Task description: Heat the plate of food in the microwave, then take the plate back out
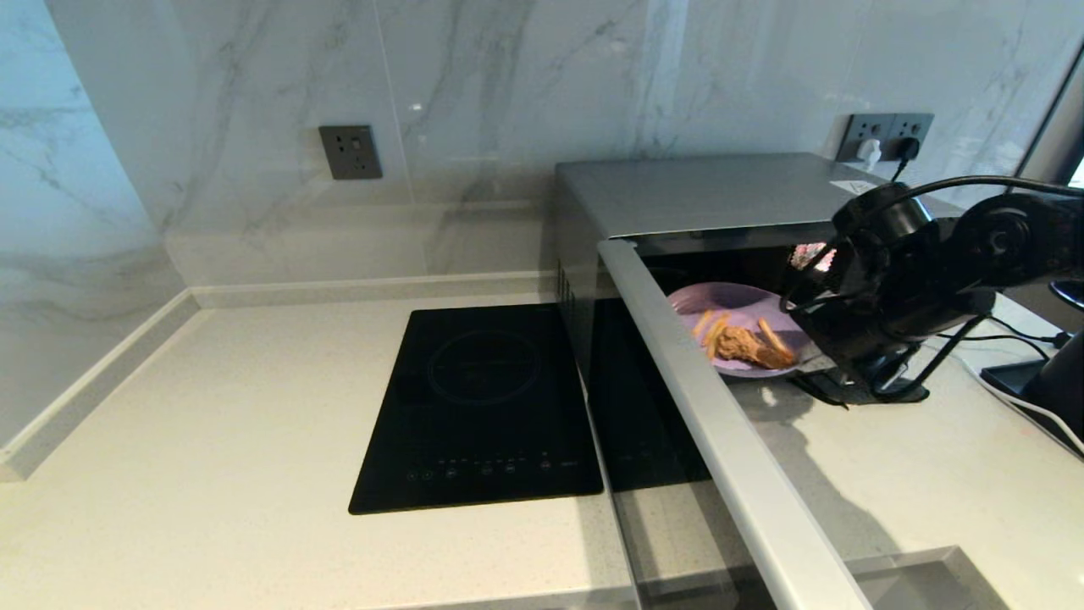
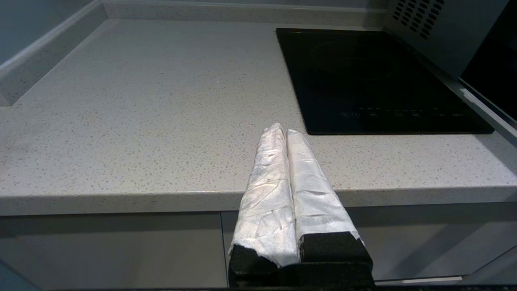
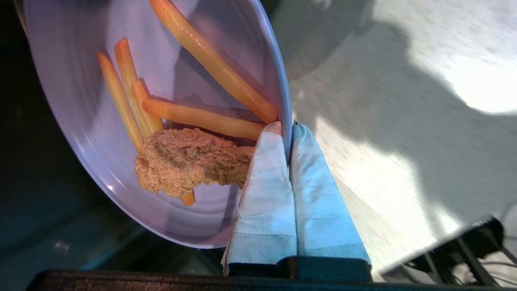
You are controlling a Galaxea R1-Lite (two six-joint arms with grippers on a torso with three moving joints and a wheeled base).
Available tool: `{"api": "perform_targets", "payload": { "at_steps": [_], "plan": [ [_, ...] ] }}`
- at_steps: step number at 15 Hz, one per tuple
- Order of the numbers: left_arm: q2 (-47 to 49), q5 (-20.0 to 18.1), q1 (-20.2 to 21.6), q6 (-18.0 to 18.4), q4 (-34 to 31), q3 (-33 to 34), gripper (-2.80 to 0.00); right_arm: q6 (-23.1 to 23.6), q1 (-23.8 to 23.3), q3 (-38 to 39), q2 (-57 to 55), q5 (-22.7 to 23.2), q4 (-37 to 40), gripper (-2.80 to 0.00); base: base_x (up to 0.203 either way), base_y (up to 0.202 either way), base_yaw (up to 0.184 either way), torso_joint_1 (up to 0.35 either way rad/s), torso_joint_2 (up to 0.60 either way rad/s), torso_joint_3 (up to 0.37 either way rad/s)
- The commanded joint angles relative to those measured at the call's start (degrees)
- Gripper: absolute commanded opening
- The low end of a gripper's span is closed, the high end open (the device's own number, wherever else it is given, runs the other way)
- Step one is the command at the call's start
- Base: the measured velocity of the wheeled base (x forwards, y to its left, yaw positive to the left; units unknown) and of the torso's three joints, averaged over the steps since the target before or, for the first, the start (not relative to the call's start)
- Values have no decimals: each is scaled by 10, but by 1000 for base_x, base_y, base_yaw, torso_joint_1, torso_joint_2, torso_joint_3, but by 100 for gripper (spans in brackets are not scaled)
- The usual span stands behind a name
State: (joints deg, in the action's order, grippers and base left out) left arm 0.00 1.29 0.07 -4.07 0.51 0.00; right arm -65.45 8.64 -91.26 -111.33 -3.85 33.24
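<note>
While left claw [image 2: 282,133] hangs parked at near desk [image 2: 141,121] edge, fingers pressed together, empty, induction hob [image 1: 483,407] beyond it. Right claw [image 3: 287,129] pinched on rim of plate of food [image 1: 735,326]; plate at microwave [image 1: 703,191] mouth, door [image 1: 720,424] swung open just left of claw.

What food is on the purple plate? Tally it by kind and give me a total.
Fries: 5
Breaded chicken piece: 1
Total: 6 pieces on the plate
</note>
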Motion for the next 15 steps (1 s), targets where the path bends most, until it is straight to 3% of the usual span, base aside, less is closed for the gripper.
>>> {"api": "perform_targets", "payload": {
  "at_steps": [1, 9, 12, 15],
  "plan": [
    [1, 0, 0, -1, 0, 0, -280, -2, 1, 61, 72, 0, 1, -280, 0, 0, 0, 0, 0, 0],
    [1, 0, 0, -1, 0, 0, -280, 11, -18, 250, 267, -7, 2, -280, 0, 0, 0, 0, 0, 0],
    [1, 0, 0, -1, 0, 0, -280, 13, -72, 288, 294, -8, 3, -280, 0, 0, 0, 0, 0, 0],
    [1, 0, 0, -1, 0, 0, -280, 53, -172, 306, 299, -4, 2, -280, 0, 0, 0, 0, 0, 0]
  ]
}}
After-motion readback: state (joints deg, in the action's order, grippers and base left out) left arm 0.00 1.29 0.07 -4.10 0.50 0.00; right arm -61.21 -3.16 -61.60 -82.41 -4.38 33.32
